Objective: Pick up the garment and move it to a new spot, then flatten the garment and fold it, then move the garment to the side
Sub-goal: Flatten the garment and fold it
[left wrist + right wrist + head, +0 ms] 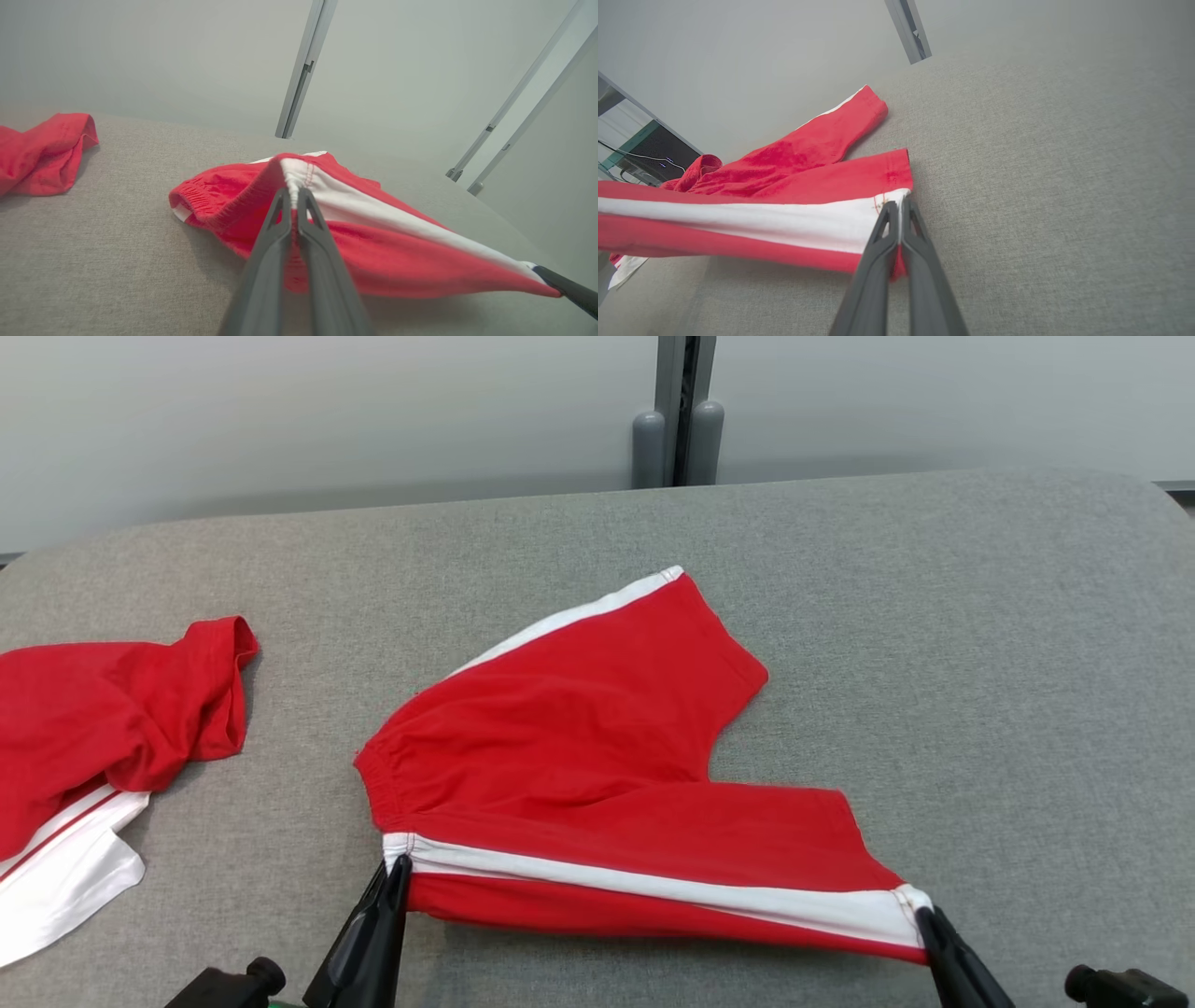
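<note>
Head view: left fingers (381,907) pinch the red shorts (579,737) at the waistband corner, right fingers (945,945) pinch the leg hem.

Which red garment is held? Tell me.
The red shorts at the centre, their white side stripe pinched at both ends; the crumpled red garment at left lies untouched.

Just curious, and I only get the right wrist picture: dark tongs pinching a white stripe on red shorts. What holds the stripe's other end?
Observer: The left gripper, shut on the shorts at the waistband corner of that same white stripe.
Visitor: What is the waistband like?
Observer: The waistband is gathered elastic. Away from the grip it lies on the grey table, toward the robot's left.
</note>
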Available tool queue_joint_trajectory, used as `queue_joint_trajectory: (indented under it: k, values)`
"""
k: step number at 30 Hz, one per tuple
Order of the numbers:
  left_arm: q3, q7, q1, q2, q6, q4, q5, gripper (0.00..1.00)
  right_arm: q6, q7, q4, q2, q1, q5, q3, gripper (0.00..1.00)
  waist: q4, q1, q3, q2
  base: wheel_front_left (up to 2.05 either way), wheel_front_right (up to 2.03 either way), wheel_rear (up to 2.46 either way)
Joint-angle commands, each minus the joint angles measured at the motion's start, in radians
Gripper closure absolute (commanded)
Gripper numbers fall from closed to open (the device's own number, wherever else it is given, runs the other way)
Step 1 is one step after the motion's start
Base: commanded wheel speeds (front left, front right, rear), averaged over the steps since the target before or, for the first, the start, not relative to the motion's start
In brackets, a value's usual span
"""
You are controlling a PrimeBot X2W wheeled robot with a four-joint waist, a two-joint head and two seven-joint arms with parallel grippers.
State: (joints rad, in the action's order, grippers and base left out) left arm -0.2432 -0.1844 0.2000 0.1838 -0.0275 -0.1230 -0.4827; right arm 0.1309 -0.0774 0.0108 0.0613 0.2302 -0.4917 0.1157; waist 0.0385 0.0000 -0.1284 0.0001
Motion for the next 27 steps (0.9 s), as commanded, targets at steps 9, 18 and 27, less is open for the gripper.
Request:
queue_joint_trajectory:
  k: [9,18,27]
  values:
    - [0.005,0.034,0.003,0.009,0.027,-0.073,-0.014,1.00,0.000,0.050,-0.110,-0.005,-0.010,0.015,-0.072,1.00,-0.017,0.0000,-0.006,-0.0001,0.00,0.00,0.00]
    - [0.013,0.023,-0.088,0.014,0.022,-0.068,0.001,1.00,0.000,0.059,-0.114,0.028,-0.168,0.012,-0.064,1.00,-0.054,0.0000,-0.096,-0.0001,0.00,0.00,0.00]
    - [-0.001,0.008,-0.256,-0.019,-0.009,0.006,-0.019,1.00,0.000,0.065,-0.024,0.179,-0.481,-0.019,-0.006,1.00,-0.168,0.0000,-0.239,-0.0001,0.00,0.00,0.00]
